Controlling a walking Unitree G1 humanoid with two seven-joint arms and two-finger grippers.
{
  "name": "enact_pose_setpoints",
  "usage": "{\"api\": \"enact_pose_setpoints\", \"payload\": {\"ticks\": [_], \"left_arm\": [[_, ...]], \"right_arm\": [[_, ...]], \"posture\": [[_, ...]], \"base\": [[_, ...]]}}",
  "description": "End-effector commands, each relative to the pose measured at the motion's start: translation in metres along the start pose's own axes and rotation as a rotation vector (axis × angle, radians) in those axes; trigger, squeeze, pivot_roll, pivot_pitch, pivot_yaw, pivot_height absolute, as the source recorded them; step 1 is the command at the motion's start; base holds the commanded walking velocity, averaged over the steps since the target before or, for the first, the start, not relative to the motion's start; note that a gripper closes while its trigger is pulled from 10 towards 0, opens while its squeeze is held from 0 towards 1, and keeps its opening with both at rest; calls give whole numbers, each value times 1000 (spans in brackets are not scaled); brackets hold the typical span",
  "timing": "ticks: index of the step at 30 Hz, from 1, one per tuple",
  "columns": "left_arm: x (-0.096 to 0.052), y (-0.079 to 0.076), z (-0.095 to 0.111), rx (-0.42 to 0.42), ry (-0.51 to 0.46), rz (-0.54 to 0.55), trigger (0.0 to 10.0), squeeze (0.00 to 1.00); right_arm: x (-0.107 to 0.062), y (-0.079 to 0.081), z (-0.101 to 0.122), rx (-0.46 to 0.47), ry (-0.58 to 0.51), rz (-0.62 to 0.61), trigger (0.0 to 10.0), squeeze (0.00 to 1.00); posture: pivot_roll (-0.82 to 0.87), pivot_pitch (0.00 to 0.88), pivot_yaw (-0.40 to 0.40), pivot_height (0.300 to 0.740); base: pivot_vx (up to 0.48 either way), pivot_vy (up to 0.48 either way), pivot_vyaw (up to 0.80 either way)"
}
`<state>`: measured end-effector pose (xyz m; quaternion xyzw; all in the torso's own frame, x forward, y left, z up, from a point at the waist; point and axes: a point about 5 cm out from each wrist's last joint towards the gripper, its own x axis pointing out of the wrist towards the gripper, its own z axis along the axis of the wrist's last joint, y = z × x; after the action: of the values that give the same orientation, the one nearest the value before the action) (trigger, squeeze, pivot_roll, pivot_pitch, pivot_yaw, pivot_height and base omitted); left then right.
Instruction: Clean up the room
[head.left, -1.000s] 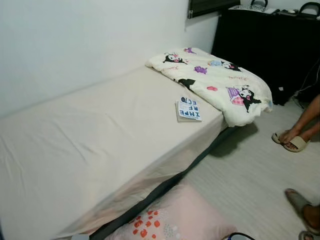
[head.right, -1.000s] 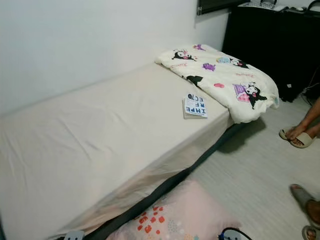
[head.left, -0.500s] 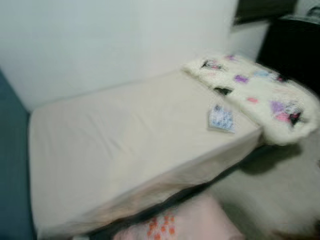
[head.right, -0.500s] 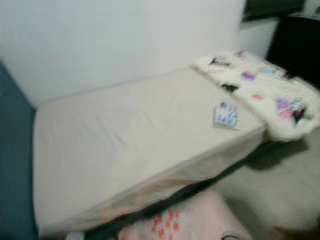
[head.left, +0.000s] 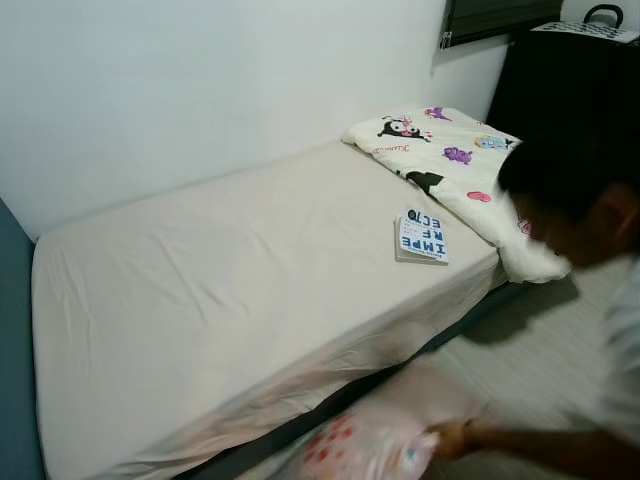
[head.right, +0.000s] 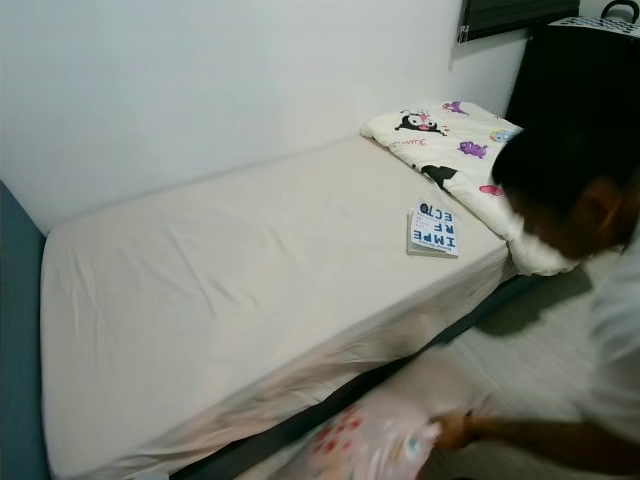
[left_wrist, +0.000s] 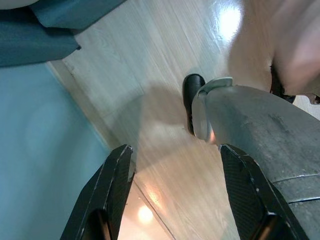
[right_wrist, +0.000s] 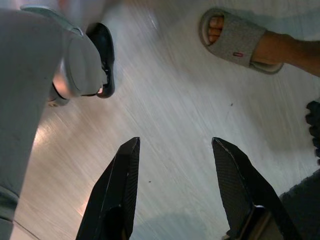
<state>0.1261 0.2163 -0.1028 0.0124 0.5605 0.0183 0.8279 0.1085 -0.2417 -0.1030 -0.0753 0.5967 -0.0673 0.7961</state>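
Pillow (head.left: 365, 445): a pink pillow with red-orange dots was seen on the floor beside the lower edge of the bed, blurred, with a person's hand (head.left: 450, 438) at its near end.
Person (head.right: 585, 200): was seen bent forward at the right side of the bed, dark-haired head over the quilt's lower end; the figure was blurred.
Bed (head.left: 200, 300): a cream sheet was stretched over the mattress, set along a white wall; a dark frame strip was visible under the sheet's hanging edge.
Book (head.left: 422, 237): was laid flat on the sheet near the bed's floor-side edge, just beside the quilt, cover lettering readable upside down.
Quilt (head.left: 450, 160): white with cartoon prints, was folded at the far end of the bed, its lower end overhanging the edge.
Cabinet (head.left: 560, 85): dark, was noted past the bed's far end.
Left gripper (left_wrist: 175, 192): was pointed down at the light wood floor, fingers spread apart, nothing between them; the robot's grey leg and black foot were beside it.
Right gripper (right_wrist: 175, 187): was likewise hung over the floor, fingers parted and empty.
Slipper (right_wrist: 235, 37): a grey slipper on a person's foot was recorded on the floor, well apart from the right gripper.
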Motion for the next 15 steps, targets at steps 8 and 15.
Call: {"api": "enact_pose_setpoints", "payload": {"ticks": [8, 15], "left_arm": [[-1, 5, 1, 4, -4, 6, 10000, 0], [0, -1, -2, 10, -5, -5, 10000, 0]], "right_arm": [[0, 2, 0, -1, 4, 9, 10000, 0], [0, 1, -3, 7, 3, 16, 10000, 0]], "posture": [[-83, 32, 39, 740], [-80, 34, 40, 740]], "base": [[0, 0, 0], [0, 0, 0]]}}
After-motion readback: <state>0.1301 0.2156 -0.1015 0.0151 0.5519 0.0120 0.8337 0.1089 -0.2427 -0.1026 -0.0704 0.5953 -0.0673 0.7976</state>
